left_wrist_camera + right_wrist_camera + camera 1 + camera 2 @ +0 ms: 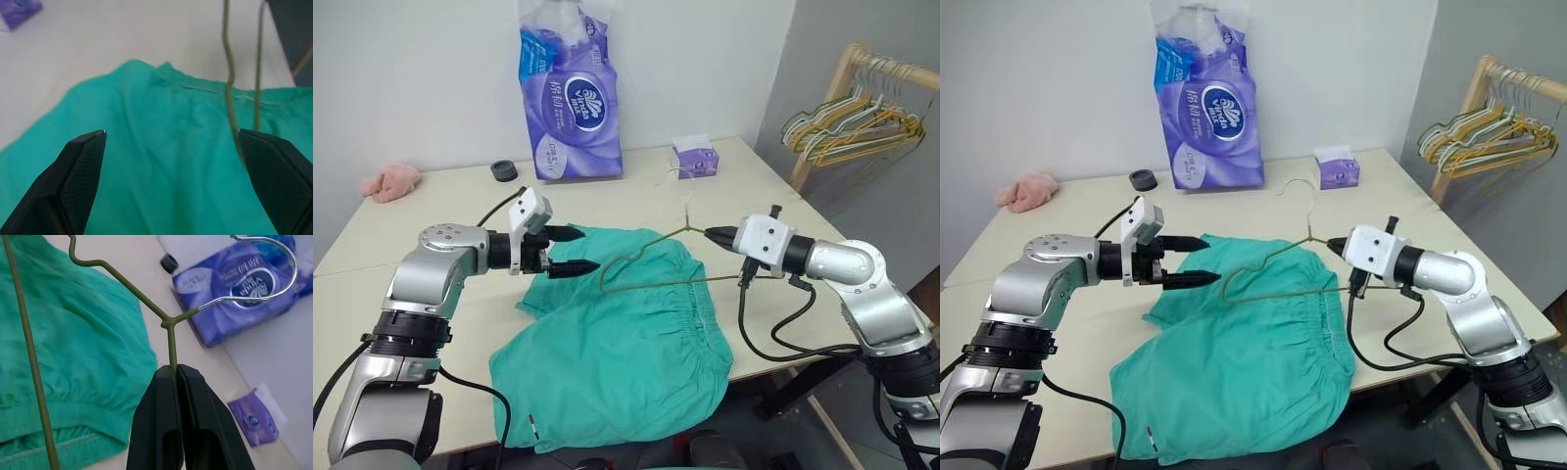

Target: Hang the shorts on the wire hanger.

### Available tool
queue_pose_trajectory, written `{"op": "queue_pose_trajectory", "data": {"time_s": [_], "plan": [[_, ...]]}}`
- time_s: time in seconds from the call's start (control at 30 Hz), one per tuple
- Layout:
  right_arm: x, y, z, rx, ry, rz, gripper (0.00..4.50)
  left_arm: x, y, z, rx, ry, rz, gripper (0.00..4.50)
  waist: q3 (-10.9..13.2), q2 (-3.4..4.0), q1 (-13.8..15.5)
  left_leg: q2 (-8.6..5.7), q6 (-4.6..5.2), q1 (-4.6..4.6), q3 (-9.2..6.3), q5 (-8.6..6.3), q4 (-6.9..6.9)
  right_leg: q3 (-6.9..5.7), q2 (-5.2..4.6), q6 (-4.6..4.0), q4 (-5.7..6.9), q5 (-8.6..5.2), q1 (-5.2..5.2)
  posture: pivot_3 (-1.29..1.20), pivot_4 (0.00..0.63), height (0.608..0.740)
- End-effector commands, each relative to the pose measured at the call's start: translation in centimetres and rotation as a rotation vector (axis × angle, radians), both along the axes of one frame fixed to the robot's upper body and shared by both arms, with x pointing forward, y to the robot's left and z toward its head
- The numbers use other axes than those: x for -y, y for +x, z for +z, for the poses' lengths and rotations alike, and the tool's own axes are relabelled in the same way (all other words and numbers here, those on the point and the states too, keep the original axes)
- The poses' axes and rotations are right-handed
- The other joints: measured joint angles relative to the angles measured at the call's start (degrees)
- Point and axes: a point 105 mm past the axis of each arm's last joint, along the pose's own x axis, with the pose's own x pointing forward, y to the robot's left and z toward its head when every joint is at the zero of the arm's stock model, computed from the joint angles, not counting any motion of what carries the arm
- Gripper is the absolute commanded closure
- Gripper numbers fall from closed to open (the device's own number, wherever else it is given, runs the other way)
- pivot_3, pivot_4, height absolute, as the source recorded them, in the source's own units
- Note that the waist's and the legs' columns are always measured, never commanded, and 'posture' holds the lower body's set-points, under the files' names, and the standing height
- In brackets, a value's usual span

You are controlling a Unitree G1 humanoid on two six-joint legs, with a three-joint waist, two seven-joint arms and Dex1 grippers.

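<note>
The teal-green shorts [626, 343] lie spread flat on the table, waistband toward the right front edge. Above their far part hangs the wire hanger [646, 257], thin and olive-grey, tilted, with its silver hook [683, 181] pointing away from me. My right gripper [712, 234] is shut on the hanger's arm just below the neck, as the right wrist view shows [173, 374]. My left gripper [576, 250] hovers open over the shorts' far left corner, its tips beside the hanger's left end. In the left wrist view the hanger wire [229, 73] runs down close to one of its fingers [274, 166].
A purple pack of tissue rolls [570, 98] stands at the back of the table, with a black cap [504, 170] and a small purple tissue box [695, 157] near it. A pink fluffy cloth [391, 181] lies far left. A wooden rack with bunched hangers [862, 122] stands at right.
</note>
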Motion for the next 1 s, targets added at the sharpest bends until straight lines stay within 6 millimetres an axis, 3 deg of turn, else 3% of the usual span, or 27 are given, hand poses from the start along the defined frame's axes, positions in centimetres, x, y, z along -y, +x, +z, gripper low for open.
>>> {"op": "queue_pose_trajectory", "data": {"time_s": [0.03,0.2,0.53,0.67,1.0], "plan": [[-1.9,-0.8,2.0,0.122,-0.047,0.116,4.47,1.4,-2.2,0.7,-0.070,-0.039,-0.120,0.00,0.0,0.00,-0.3,0.00,0.00,-0.01,-0.02,0.00,0.00,-0.01,0.00,0.00,0.01,-0.01,-0.01,-0.21,0.000,0.740],[-2.5,-0.8,2.5,0.170,-0.063,0.151,4.47,1.6,-3.5,0.0,-0.127,-0.025,-0.153,0.00,0.0,-0.05,-0.3,0.00,0.00,-0.03,-0.10,0.00,0.02,-0.07,0.00,-0.01,0.01,-0.01,0.00,-0.20,0.000,0.740],[-2.9,-0.8,3.3,0.188,-0.030,0.161,4.47,1.1,-4.1,-2.6,-0.141,0.076,-0.143,0.00,0.0,-0.03,-0.2,0.00,-0.01,-0.01,-0.09,-0.01,0.00,-0.04,0.01,-0.04,0.01,-0.02,-0.02,-0.20,0.000,0.740],[-2.9,-0.8,3.4,0.184,-0.023,0.162,4.50,1.1,-3.8,-2.5,-0.137,0.066,-0.132,0.86,0.1,-0.03,-0.1,0.00,-0.01,-0.03,-0.10,-0.01,0.01,-0.06,0.01,-0.04,0.02,-0.02,-0.01,-0.20,0.000,0.740],[-3.4,-1.3,3.4,0.182,-0.017,0.182,4.50,2.0,-3.6,-2.4,-0.135,0.014,-0.123,3.88,0.1,-0.03,-0.2,0.00,-0.01,-0.02,-0.10,-0.02,0.01,-0.06,0.01,-0.04,0.01,-0.02,-0.02,-0.21,0.000,0.740]]}}
